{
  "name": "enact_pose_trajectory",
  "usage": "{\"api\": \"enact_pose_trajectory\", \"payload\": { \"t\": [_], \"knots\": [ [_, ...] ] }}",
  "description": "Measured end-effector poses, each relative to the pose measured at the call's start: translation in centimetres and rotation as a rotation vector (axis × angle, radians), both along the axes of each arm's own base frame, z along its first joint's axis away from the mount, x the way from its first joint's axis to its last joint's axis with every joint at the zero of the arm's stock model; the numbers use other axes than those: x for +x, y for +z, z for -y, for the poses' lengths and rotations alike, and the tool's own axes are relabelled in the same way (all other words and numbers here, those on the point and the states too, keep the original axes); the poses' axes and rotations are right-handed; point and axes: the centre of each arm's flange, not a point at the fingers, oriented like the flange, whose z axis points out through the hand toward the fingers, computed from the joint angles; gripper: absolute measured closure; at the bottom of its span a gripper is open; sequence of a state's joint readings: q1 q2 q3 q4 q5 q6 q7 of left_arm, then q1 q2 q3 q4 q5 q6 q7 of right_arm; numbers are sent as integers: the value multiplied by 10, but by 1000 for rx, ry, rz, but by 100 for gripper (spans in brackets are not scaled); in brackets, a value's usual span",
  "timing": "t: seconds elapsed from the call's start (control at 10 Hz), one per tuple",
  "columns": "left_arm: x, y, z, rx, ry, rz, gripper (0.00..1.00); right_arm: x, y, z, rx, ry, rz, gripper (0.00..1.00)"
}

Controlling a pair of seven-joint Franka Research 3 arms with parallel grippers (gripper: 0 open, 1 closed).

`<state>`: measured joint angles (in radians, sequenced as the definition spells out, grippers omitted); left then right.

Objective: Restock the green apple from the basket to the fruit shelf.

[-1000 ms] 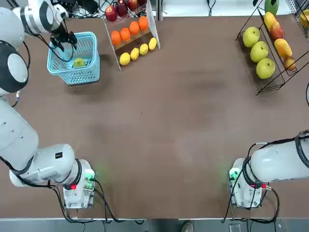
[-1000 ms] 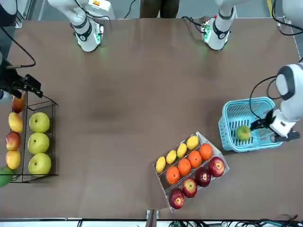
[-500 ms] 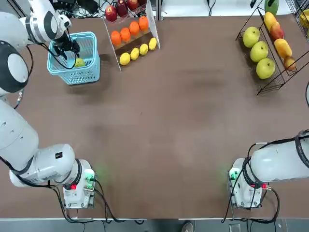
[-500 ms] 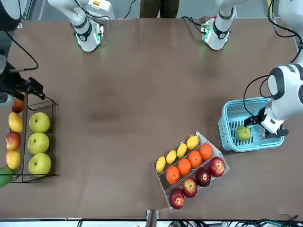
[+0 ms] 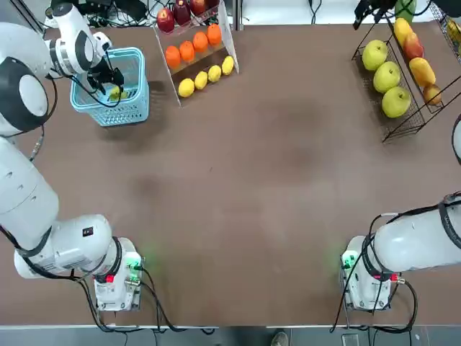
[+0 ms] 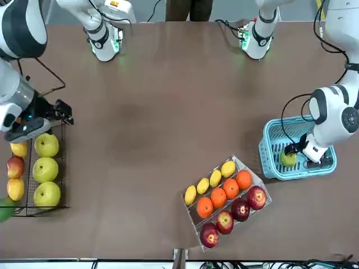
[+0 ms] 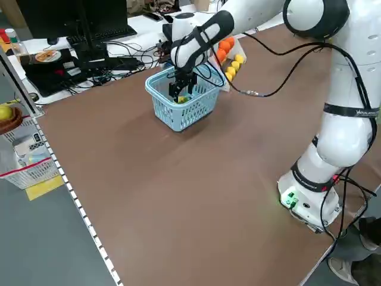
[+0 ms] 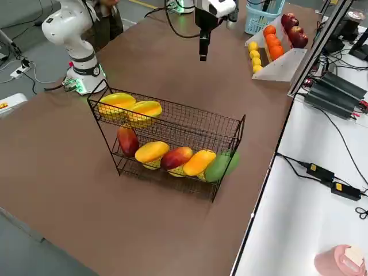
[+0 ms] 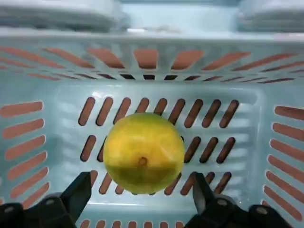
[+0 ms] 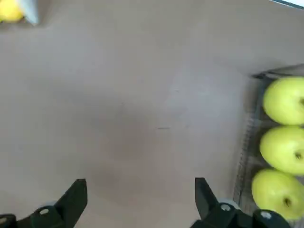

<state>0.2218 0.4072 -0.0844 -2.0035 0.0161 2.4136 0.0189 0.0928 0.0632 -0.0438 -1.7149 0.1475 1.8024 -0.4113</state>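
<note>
The green apple (image 9: 144,153) lies on the floor of the light blue basket (image 5: 124,112) at the table's far left. My left gripper (image 5: 109,76) reaches down inside the basket, open, with one finger (image 9: 78,194) on each side of the apple's near end. In the front view the apple (image 6: 288,158) sits by the basket's wall (image 6: 268,151), right beside that gripper (image 6: 300,154). The fruit shelf (image 5: 403,108), a black wire rack, stands at the far right. My right gripper (image 5: 366,10) hovers open over bare table near the shelf's green fruit (image 10: 284,100).
A white slanted stand (image 5: 229,36) with lemons, oranges and red apples is right of the basket. The shelf (image 8: 172,123) holds large yellow-green fruits on one tier and yellow, reddish and green fruit on the others. Both arm bases sit at the near edge.
My left gripper has dropped deeper into the basket and closed in on the apple. The right gripper has come down lower near the shelf.
</note>
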Motion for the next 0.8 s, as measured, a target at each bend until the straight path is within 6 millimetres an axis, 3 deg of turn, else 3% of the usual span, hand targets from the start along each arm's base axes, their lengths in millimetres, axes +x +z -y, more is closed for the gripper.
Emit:
{"api": "enact_pose_trajectory", "payload": {
  "t": [0.4, 0.7, 0.8],
  "knots": [
    [2, -23, 0, -1, 0, 12, 5, -2, -19, -13, 176, 431, 67, 0],
    [2, -41, 1, -4, 0, 16, 7, 4, -56, -4, 378, 653, 175, 0],
    [3, -39, 1, -2, 0, 23, 11, 5, -69, 1, 451, 706, 226, 0]
  ]
}}
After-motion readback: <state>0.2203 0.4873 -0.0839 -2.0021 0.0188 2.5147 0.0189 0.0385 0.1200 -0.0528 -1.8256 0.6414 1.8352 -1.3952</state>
